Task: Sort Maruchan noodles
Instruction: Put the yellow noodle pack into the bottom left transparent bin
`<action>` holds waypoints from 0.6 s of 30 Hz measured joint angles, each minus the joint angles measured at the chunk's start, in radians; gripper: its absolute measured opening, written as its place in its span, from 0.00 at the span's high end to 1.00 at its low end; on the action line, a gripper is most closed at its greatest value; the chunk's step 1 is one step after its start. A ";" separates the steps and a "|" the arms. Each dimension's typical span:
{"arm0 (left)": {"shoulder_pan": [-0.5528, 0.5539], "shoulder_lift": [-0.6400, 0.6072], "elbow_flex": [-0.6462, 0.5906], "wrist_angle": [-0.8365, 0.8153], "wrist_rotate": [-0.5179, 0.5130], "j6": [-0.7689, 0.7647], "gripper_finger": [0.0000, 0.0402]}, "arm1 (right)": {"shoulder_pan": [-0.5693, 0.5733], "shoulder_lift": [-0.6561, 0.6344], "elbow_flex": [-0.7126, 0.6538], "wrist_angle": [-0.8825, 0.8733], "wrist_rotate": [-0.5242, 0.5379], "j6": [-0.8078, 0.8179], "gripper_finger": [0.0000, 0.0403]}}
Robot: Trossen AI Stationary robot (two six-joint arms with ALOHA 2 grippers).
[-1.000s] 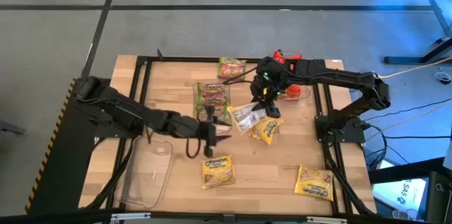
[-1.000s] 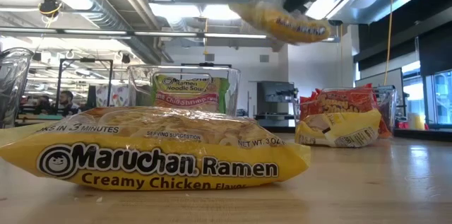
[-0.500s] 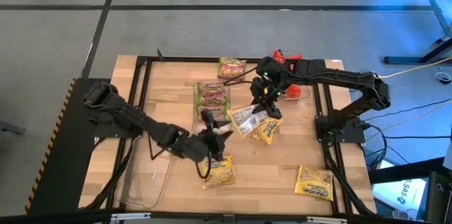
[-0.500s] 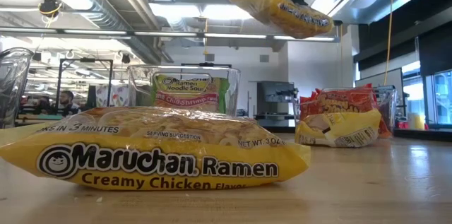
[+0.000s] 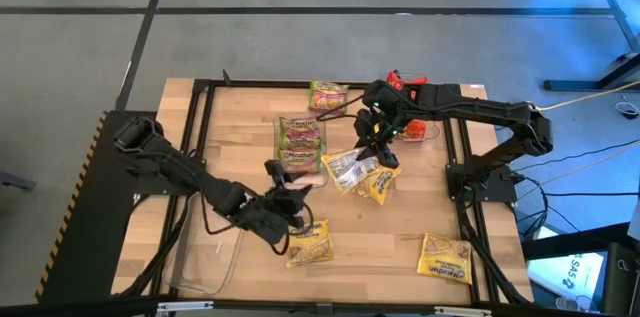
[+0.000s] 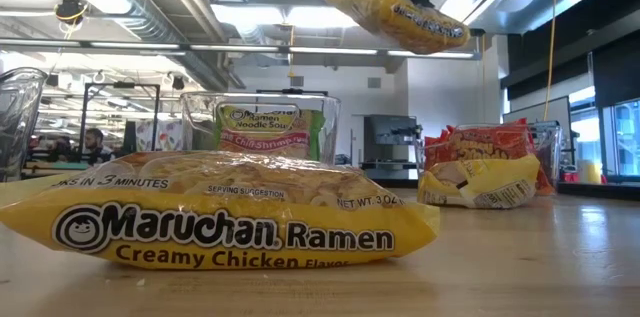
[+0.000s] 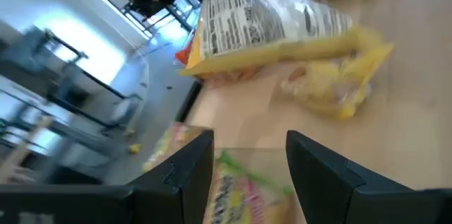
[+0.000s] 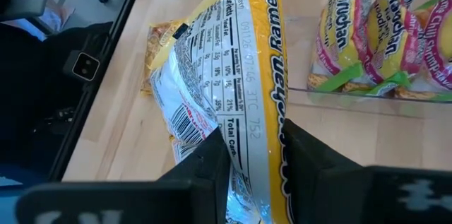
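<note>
maruchan noodles, flat crinkly packets, three kinds. yellow packet (image 5: 347, 168), centre of the high view, lifted off the table, tilted, white nutrition panel up. yellow packet (image 5: 381, 183) just right of it, lying on the wood. yellow packet (image 5: 309, 241) lower centre, flat, label up, "creamy chicken". yellow packet (image 5: 446, 258) lower right, flat. green packets (image 5: 300, 135) upper centre, stacked in a clear bin. single green packet (image 5: 328, 95) above them, at the top edge. red packets (image 6: 482, 144) right in the low view, upright in a bin.
</note>
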 joint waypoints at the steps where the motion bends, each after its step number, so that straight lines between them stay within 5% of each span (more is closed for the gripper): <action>1: 0.004 -0.015 -0.018 0.006 0.006 -0.033 0.57 | 0.000 0.000 0.000 0.005 0.005 0.000 0.79; 8: 0.027 -0.139 -0.170 0.096 0.115 -0.139 0.57 | 0.032 0.000 -0.020 0.070 0.068 -0.001 0.79; 18: 0.086 -0.391 -0.567 0.769 0.483 -0.033 0.57 | 0.105 0.001 -0.066 0.202 0.198 -0.004 0.79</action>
